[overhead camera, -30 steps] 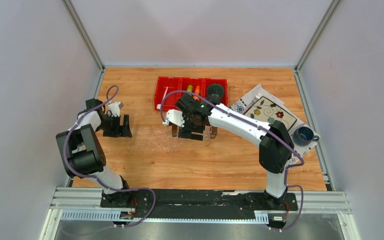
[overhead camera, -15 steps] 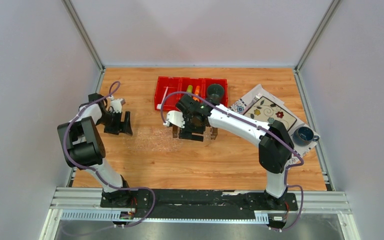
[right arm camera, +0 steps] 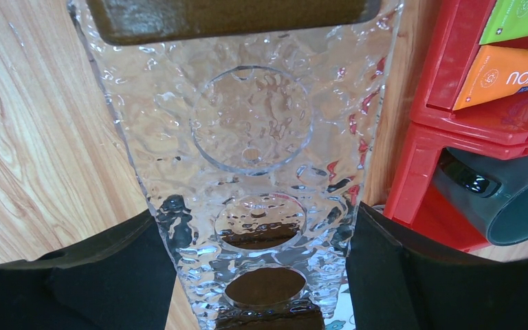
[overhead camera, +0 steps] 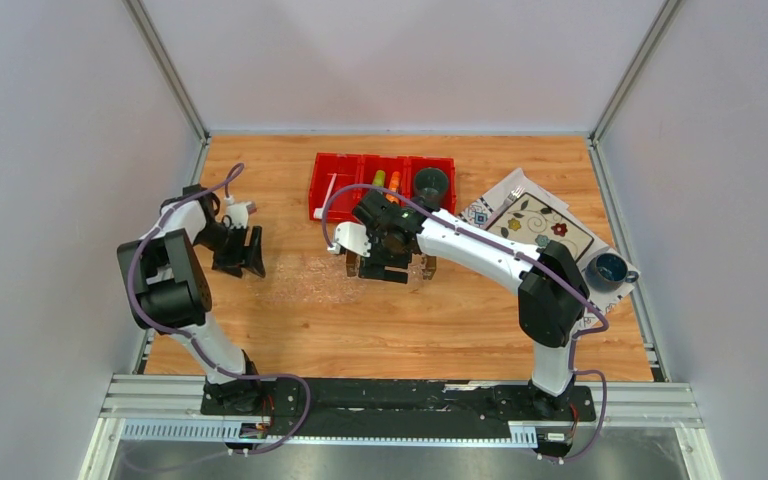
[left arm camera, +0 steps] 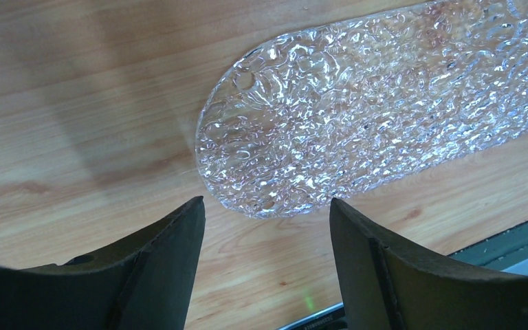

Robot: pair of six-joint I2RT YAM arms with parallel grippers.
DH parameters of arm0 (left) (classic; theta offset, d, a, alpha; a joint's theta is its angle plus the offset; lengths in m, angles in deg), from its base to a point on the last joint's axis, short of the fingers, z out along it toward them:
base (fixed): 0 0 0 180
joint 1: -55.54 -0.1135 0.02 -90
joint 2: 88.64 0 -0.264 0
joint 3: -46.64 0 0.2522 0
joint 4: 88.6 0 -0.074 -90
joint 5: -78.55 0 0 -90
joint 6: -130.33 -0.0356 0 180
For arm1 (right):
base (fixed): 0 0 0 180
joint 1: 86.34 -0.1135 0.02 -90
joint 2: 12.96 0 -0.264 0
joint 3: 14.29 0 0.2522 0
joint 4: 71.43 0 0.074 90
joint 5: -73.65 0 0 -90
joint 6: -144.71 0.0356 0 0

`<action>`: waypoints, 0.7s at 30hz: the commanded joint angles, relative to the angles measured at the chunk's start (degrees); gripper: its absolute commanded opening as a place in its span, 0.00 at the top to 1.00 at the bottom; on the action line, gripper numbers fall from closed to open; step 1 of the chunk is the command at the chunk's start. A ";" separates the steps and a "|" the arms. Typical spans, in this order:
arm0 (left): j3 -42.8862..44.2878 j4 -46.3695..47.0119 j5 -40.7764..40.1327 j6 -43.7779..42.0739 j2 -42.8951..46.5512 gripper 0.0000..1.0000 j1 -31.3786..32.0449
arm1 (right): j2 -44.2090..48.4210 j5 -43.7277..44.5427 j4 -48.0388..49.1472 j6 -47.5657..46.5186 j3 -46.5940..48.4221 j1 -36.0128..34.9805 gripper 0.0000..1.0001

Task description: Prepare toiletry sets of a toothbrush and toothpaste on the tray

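Red bin (overhead camera: 360,157) holds toothpaste tubes (right arm camera: 509,72), mug (overhead camera: 431,184), perhaps toothbrush (overhead camera: 332,188); right hand (right arm camera: 254,216) grips clear holder.

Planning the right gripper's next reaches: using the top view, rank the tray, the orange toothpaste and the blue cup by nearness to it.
1. tray: on the table, just left of the right gripper.
2. orange toothpaste: in the red bin, just behind.
3. blue cup: far off at the table's right edge.
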 commanded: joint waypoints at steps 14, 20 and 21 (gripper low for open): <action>3.50 -1.93 0.63 5.04 -4.75 0.27 0.51 | 3.70 1.15 2.40 -0.14 0.68 -0.18 0.61; 3.59 -1.50 0.11 6.44 -4.93 0.27 2.36 | 3.35 1.24 2.40 -0.06 1.20 -0.27 0.61; 3.41 -1.58 0.19 6.53 -5.02 0.27 3.05 | 3.44 1.24 2.40 -0.05 1.12 -0.27 0.61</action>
